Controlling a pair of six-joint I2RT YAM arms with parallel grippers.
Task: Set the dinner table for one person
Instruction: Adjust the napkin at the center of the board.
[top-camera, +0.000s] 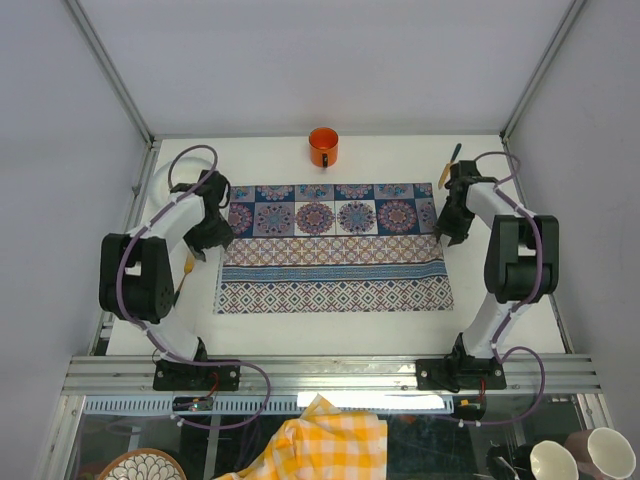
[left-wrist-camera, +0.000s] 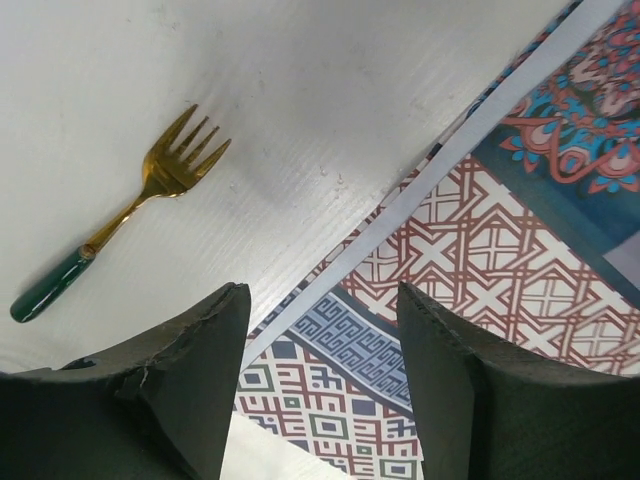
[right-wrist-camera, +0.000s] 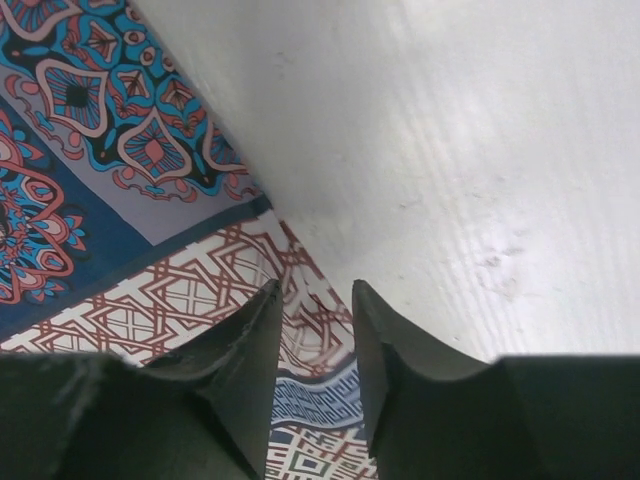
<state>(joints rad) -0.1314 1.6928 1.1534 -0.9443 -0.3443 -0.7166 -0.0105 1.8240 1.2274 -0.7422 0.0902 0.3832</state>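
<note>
Both empty: left end effector (left-wrist-camera: 320, 300) spread wide, hanging over left edge of patterned cloth (top-camera: 335, 250); right end effector (right-wrist-camera: 313, 300) parted only narrowly, above cloth's right edge, contact unclear. White desk (top-camera: 330, 335) fills the workspace, cloth laid at its centre. Gold fork (left-wrist-camera: 130, 225), green handle, left of cloth. Orange mug (top-camera: 323, 147) at far edge. Aluminium rail (top-camera: 330, 375) along near side

One cloth (top-camera: 333, 248), one mug (top-camera: 323, 147), two utensils (top-camera: 455, 152) (one a fork (left-wrist-camera: 120, 222))
</note>
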